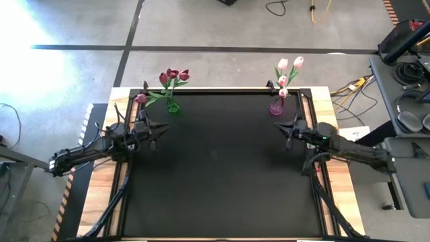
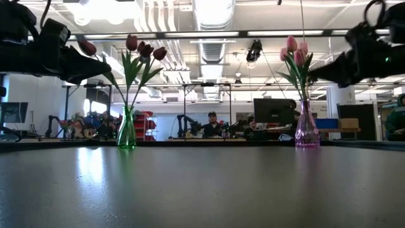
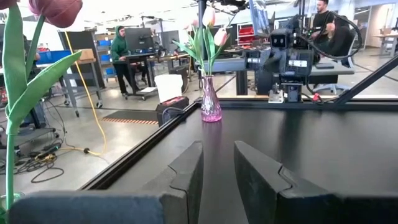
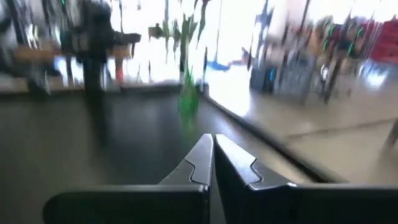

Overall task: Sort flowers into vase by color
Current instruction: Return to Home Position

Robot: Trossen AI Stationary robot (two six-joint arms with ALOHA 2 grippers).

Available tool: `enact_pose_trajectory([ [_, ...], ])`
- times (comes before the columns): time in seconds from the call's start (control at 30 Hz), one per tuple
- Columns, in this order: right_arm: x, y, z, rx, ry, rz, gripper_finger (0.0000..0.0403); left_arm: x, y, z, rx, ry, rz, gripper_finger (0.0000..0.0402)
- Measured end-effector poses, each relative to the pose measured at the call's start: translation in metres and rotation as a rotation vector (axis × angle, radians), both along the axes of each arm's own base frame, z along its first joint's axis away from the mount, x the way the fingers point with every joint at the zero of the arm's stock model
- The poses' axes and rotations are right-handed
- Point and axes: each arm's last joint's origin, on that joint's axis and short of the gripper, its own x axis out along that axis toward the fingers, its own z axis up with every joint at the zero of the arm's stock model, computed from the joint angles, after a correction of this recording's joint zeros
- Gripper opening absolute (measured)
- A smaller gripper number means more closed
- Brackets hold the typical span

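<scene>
A green glass vase [image 1: 173,106] [image 2: 126,130] stands near the mat's far edge on the left. It holds dark red tulips [image 1: 173,75] [image 2: 142,49], and one head [image 1: 140,98] leans out to the left. A purple vase [image 1: 276,106] [image 2: 307,130] [image 3: 210,106] on the far right holds pink tulips [image 1: 289,67] [image 2: 295,50]. My left gripper [image 1: 160,130] [image 3: 217,168] hovers open, just nearer than the green vase, beside a red tulip stem [image 3: 11,99]. My right gripper [image 1: 284,131] [image 4: 212,158] hovers shut, just nearer than the purple vase.
A black mat [image 1: 222,175] covers the table between wooden side strips [image 1: 339,195] and dark frame rails. Both arms reach in from the left and right edges, raised above the mat [image 2: 202,183]. People work at desks in the room behind [image 2: 212,123].
</scene>
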Motion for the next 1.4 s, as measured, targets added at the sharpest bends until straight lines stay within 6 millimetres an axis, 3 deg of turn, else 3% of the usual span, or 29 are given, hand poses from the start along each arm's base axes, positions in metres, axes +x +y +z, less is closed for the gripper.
enact_pose_trajectory([
  [0.1,-0.0015,0.0012,0.0082,-0.050,-0.076,0.008,0.0009,0.0000,-0.0001,0.0000,-0.004,-0.002,-0.003,0.0075],
  [0.4,-0.0018,-0.0013,0.0044,-0.056,-0.030,-0.072,0.0009,0.0008,0.0003,-0.0010,-0.034,0.001,0.003,0.0075],
  [0.6,-0.0006,-0.0014,0.0011,0.015,-0.020,-0.063,0.0009,0.0022,0.0008,-0.0028,-0.059,0.017,0.005,0.0075],
  [1.4,0.0005,-0.0019,-0.0007,0.011,0.004,-0.067,0.0009,0.0035,0.0014,0.0038,-0.061,0.024,0.012,0.0075],
])
